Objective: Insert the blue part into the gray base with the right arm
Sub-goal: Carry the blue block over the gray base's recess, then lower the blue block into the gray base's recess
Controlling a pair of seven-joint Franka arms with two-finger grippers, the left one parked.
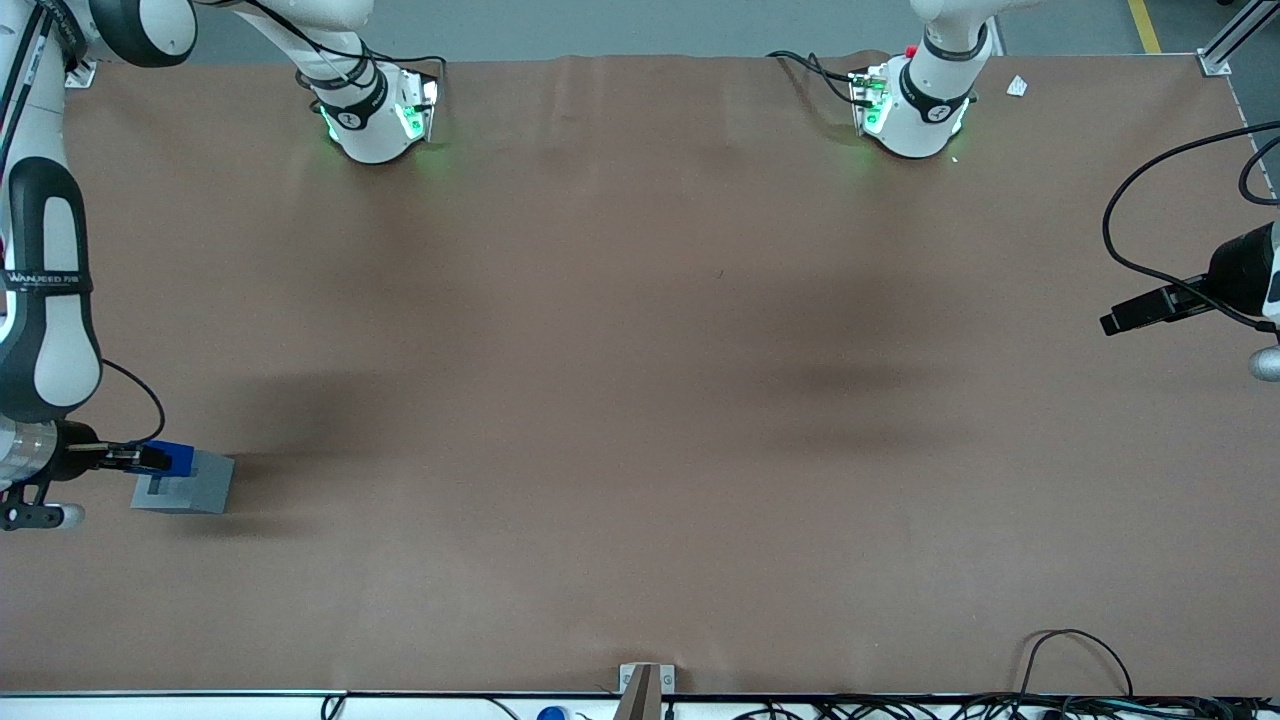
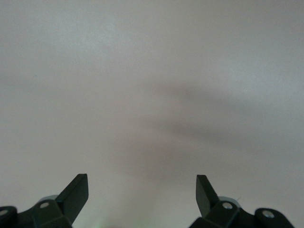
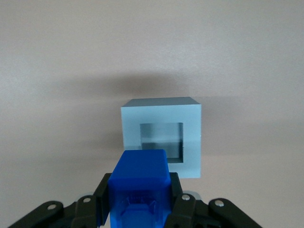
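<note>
The gray base (image 1: 190, 483) sits on the brown table near the working arm's end, its square recess facing up; it also shows in the right wrist view (image 3: 161, 137). My right gripper (image 1: 150, 458) is shut on the blue part (image 1: 175, 457) and holds it above the base's edge. In the right wrist view the blue part (image 3: 138, 190) sits clamped between the black fingers (image 3: 179, 197), just short of the open recess (image 3: 161, 141). The right arm (image 1: 45, 300) reaches in from the table's end.
The brown table mat (image 1: 640, 400) stretches wide toward the parked arm's end. Two arm bases (image 1: 375, 110) stand at the edge farthest from the front camera. Cables and a small metal bracket (image 1: 645, 685) lie along the nearest edge.
</note>
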